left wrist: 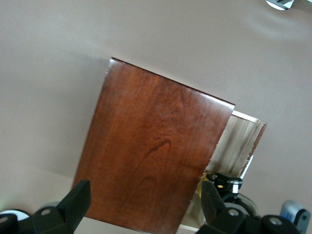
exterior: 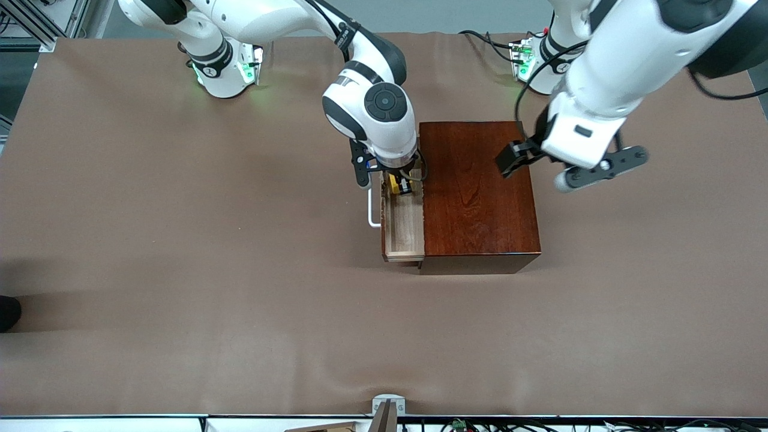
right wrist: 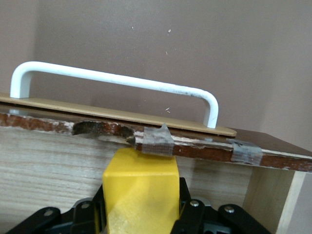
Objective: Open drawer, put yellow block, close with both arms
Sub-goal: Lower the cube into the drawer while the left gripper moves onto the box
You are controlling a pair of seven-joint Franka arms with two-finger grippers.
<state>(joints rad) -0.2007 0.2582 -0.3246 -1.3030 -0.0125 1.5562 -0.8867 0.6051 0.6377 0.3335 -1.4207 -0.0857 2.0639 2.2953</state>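
Right pincer (exterior: 398,183) clamped on the yellow block (exterior: 394,183), low inside the open drawer (exterior: 405,231), which juts from the wooden box (exterior: 478,192) toward nine o'clock. Left pincer (exterior: 514,157) spread wide, hanging over the box's three o'clock edge above the surface (exterior: 180,270).

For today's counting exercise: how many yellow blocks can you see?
1. The yellow block sits in the right hand, inside the open drawer. None visible elsewhere.

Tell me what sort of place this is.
Most likely a robotics lab test bench: two white arms bolted to a brown-covered table, with only a wooden box, its open drawer and a yellow block in the right gripper.
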